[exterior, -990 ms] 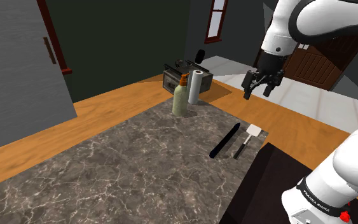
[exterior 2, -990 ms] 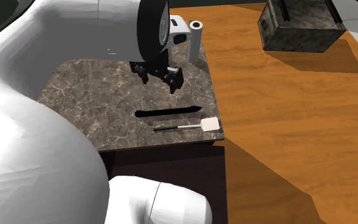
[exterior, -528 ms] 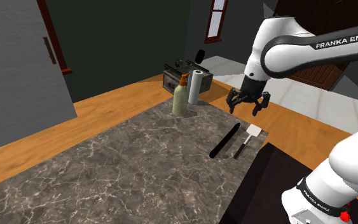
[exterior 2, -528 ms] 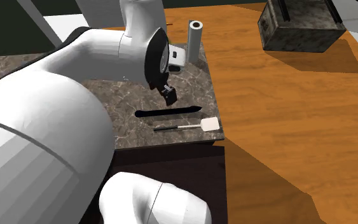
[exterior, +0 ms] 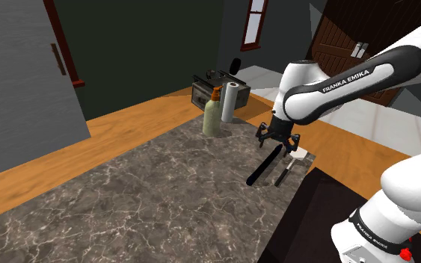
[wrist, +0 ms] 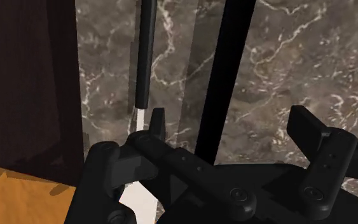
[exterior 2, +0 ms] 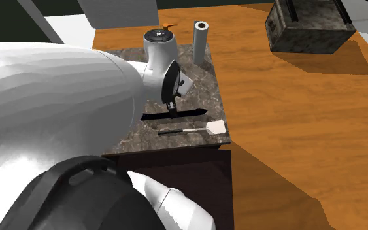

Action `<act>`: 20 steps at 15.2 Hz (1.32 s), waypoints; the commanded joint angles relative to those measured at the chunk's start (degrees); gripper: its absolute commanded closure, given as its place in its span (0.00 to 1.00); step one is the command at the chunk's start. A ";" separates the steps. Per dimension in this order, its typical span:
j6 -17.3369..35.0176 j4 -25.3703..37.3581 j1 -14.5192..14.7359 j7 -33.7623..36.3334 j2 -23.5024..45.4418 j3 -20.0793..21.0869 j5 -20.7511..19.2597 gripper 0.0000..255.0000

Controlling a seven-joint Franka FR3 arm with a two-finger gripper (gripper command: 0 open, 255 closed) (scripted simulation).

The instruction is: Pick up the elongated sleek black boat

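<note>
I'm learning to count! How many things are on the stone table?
4. A bottle and a white roll stand at the shoulder view's far edge; the black boat and a spatula lie side by side under the claw. The arm may hide more.

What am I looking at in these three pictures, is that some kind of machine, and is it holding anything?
It is a white robot arm on a dark stand, drawn by a simulator. One picture looks down from beside the stand, one comes from another outside camera, and one from a camera on the arm's hand. Its black end effector, a two-finger claw, hangs open low over a marble counter. Between the fingers, untouched, lies a long thin black boat. Beside it is a spatula. Farther back stand a bottle and a paper roll. Nothing is held.
</note>
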 commanded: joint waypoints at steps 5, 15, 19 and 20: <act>9.36 -0.93 -4.33 10.03 8.59 3.51 -2.73 0.00; 14.53 -1.42 -6.01 12.85 13.65 4.87 -6.31 1.00; 14.54 -1.42 -6.02 12.87 13.66 4.88 -6.32 1.00; 14.54 -1.42 -6.01 12.87 13.66 4.88 -6.32 1.00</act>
